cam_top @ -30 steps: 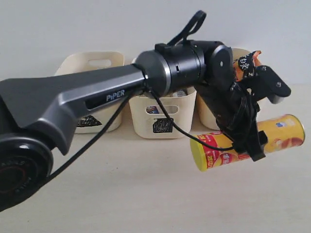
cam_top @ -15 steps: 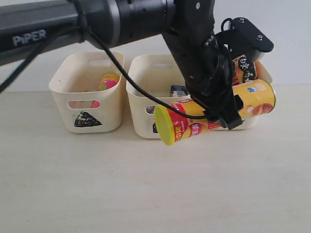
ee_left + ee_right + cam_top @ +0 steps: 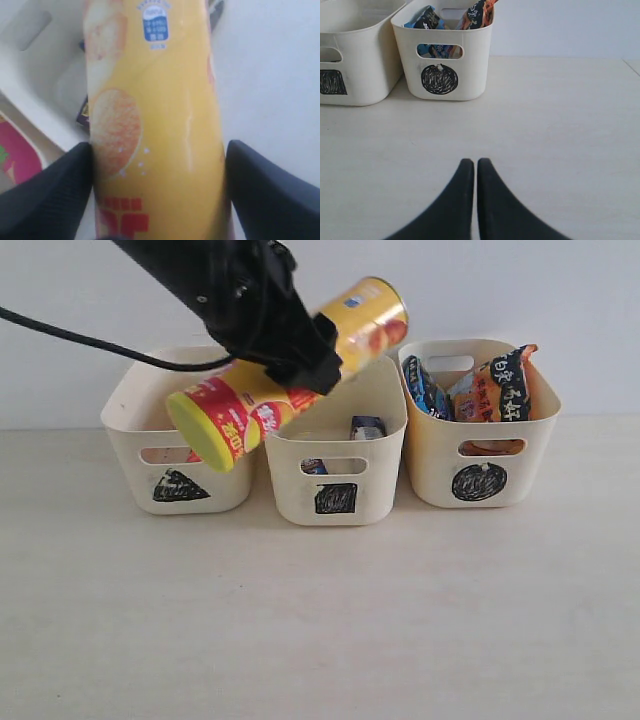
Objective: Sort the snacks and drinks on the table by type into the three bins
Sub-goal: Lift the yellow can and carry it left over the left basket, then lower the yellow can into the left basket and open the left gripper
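My left gripper (image 3: 157,150) is shut on the yellow chip tube (image 3: 240,405), its black fingers (image 3: 55,185) pressing both sides. The tube hangs tilted in the air, its yellow lid low over the triangle bin (image 3: 180,485) and its other end high over the square bin (image 3: 335,498). A pink tube (image 3: 17,150) lies in the triangle bin. A dark carton (image 3: 367,427) sits in the square bin. The circle bin (image 3: 480,482) holds the orange-black packet (image 3: 505,385) and the blue-black packet (image 3: 425,390). My right gripper (image 3: 471,162) is shut and empty, well above the table (image 3: 560,130).
The three bins stand in a row at the back of the pale table (image 3: 320,620), against a white wall. The left arm (image 3: 200,280) and its black cable (image 3: 90,340) reach in from the upper left above the bins.
The left arm has carried the yellow tube leftward and upward, from in front of the circle bin to above the triangle and square bins. The right gripper shows no earlier frame.
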